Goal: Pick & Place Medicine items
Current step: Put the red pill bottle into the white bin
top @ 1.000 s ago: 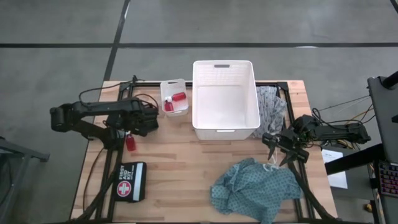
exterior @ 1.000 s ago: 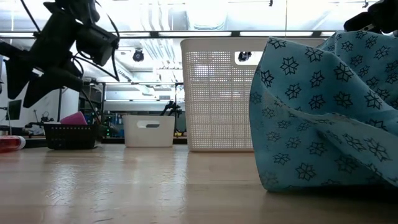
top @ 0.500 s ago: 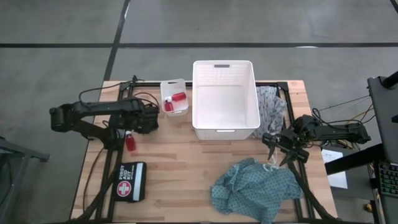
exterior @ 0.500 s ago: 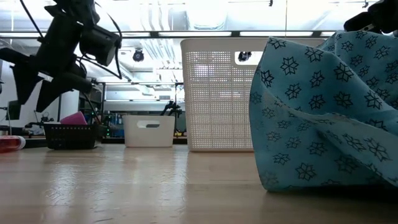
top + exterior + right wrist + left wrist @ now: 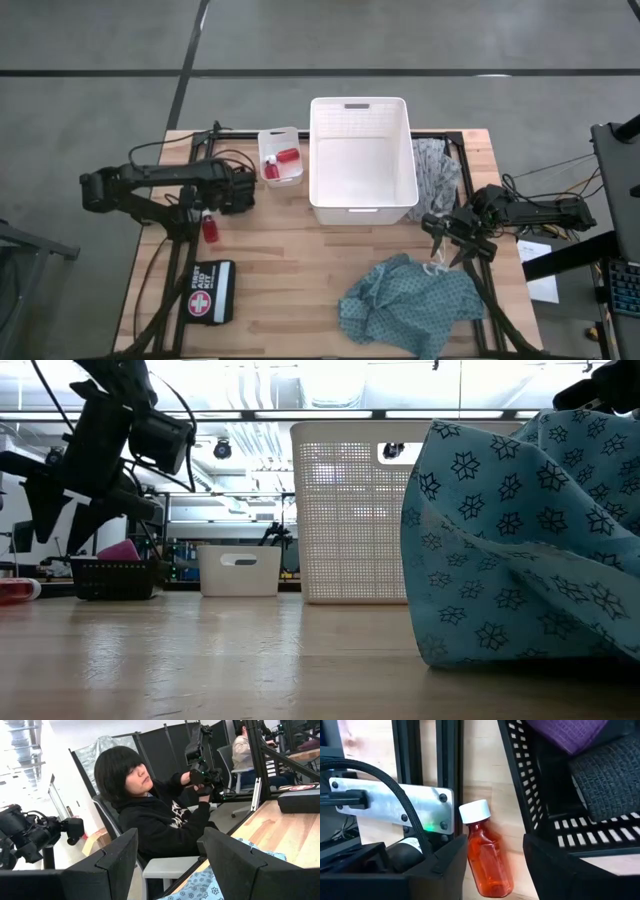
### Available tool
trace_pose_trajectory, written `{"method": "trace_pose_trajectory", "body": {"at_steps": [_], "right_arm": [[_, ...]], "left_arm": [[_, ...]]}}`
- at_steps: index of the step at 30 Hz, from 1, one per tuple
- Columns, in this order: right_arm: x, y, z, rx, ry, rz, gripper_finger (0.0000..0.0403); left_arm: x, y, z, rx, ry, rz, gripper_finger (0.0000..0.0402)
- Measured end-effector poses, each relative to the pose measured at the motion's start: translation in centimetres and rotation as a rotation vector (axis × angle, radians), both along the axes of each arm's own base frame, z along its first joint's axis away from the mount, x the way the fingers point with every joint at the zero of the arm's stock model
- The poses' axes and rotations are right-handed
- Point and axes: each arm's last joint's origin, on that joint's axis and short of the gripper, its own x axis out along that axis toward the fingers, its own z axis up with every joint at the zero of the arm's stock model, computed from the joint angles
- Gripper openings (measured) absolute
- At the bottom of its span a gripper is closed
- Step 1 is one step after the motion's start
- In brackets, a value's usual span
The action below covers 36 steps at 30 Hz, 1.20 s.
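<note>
A small red bottle with a white cap (image 5: 489, 862) lies on its side on the wood at the table's left (image 5: 209, 229), beside a black mesh basket (image 5: 535, 795) holding a purple piece (image 5: 567, 732) and a dark grey roll (image 5: 610, 775). My left gripper (image 5: 495, 840) is open and hangs just above the bottle (image 5: 15, 591), one finger on each side, pointing down (image 5: 58, 530). My right gripper (image 5: 447, 243) waits open near the table's right edge. More red bottles (image 5: 283, 160) lie in a small white bin (image 5: 262, 140).
A large white basket (image 5: 400, 110) stands at the far middle, with a grey patterned cloth (image 5: 436, 170) on its right. A teal patterned cloth (image 5: 410, 305) lies crumpled at the near right. A black first-aid pouch (image 5: 212, 290) lies near left. A seated person (image 5: 150, 815) shows beyond the table.
My left gripper has come down toward the red bottle on the table and tipped a little more downward, staying open. The bottle and the cloths have stayed where they were.
</note>
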Motion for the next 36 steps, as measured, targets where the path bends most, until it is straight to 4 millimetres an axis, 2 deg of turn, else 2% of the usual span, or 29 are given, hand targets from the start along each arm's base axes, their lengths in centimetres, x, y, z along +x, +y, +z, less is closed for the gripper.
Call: {"method": "trace_pose_trajectory", "body": {"at_steps": [4,8,11,15,22,30,36], "right_arm": [[0.0,0.0,0.0,0.0,0.0,0.0,0.0224],[0.0,0.0,0.0,0.0,0.0,0.0,0.0224],[0.0,0.0,0.0,0.0,0.0,0.0,0.0224],[0.0,0.0,0.0,0.0,0.0,0.0,0.0224],[0.0,0.0,0.0,0.0,0.0,0.0,0.0224],[0.0,0.0,0.0,0.0,0.0,0.0,0.0224],[0.0,0.0,0.0,0.0,0.0,0.0,0.0224]], "left_arm": [[-0.2,0.5,0.0,-0.008,0.007,-0.026,0.0184],[-0.3,1.5,0.1,-0.025,0.007,-0.175,0.018],[0.0,2.1,0.0,0.005,-0.028,-0.203,0.018],[1.0,2.5,-0.2,0.1,-0.133,-0.104,0.018],[1.5,2.3,-0.1,0.351,-0.188,0.315,0.018],[1.8,2.2,0.3,0.364,-0.205,0.309,0.018],[2.3,1.2,0.2,0.363,-0.225,0.284,0.018]]}}
